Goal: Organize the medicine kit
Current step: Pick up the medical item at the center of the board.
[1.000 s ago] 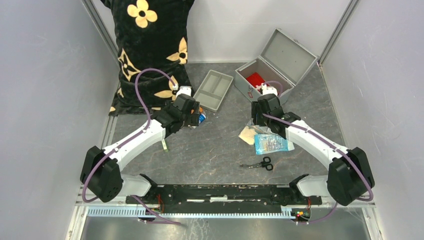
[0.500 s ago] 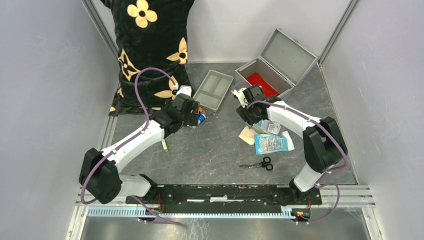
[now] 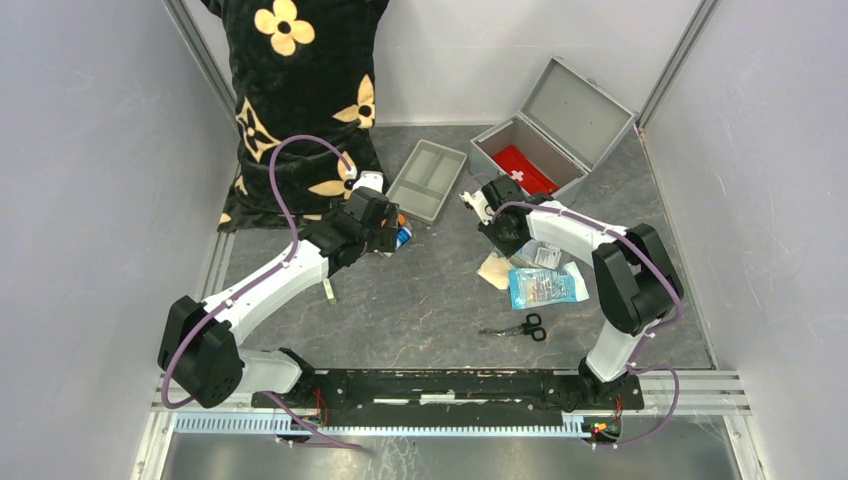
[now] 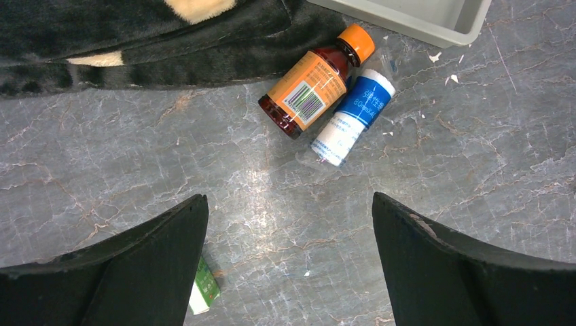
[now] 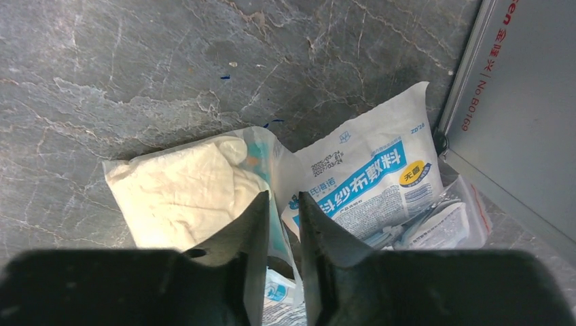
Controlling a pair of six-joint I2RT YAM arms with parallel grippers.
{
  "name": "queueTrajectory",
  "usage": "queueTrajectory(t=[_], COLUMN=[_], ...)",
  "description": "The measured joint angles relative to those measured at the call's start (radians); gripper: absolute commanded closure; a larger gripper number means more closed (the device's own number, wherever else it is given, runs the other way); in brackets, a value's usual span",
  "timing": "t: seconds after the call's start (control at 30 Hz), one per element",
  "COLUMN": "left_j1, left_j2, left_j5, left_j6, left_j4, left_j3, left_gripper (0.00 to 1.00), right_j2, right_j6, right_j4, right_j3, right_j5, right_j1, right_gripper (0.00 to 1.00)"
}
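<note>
Right claw [image 5: 282,204] quit kit [image 3: 578,108], narrowed, grip unclear; left claw [image 4: 289,204] gapes over two bottles [image 4: 314,88].

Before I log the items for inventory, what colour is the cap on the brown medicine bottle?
Orange. The cap shows best in the left wrist view.

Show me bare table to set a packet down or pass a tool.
Free: the table centre, between the bottles and the packets, down to the scissors. Also bare: behind the tray, between cushion and case. Crowded: before the case, where packets pile under the right tool.
</note>
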Motion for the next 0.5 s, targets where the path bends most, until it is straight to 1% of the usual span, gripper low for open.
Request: queueTrajectory(t=[0.13, 0.23, 0.33, 0.5], left_j1=[0.0, 0.0, 0.0, 0.0], left_j2=[0.0, 0.0, 0.0, 0.0], left_j5=[0.0, 0.0, 0.0, -0.002], left_j6=[0.0, 0.001, 0.001, 0.001], left_j4=[0.0, 0.0, 0.0, 0.0], left_j3=[0.0, 0.0, 0.0, 0.0], left_gripper=[0.05, 0.04, 0.04, 0.05], right_j2=[0.002, 0.0, -0.018, -0.124], right_j6=[0.002, 0.006, 0.007, 0.027], right_j4=[0.001, 0.005, 0.011, 0.047], right_j3=[0.0, 0.001, 0.006, 0.048], right_j5=[0.002, -0.009, -0.052, -0.132], right_j1=[0.0, 0.0, 0.0, 0.0], right_gripper=[0.99, 1.0, 1.0, 1.0])
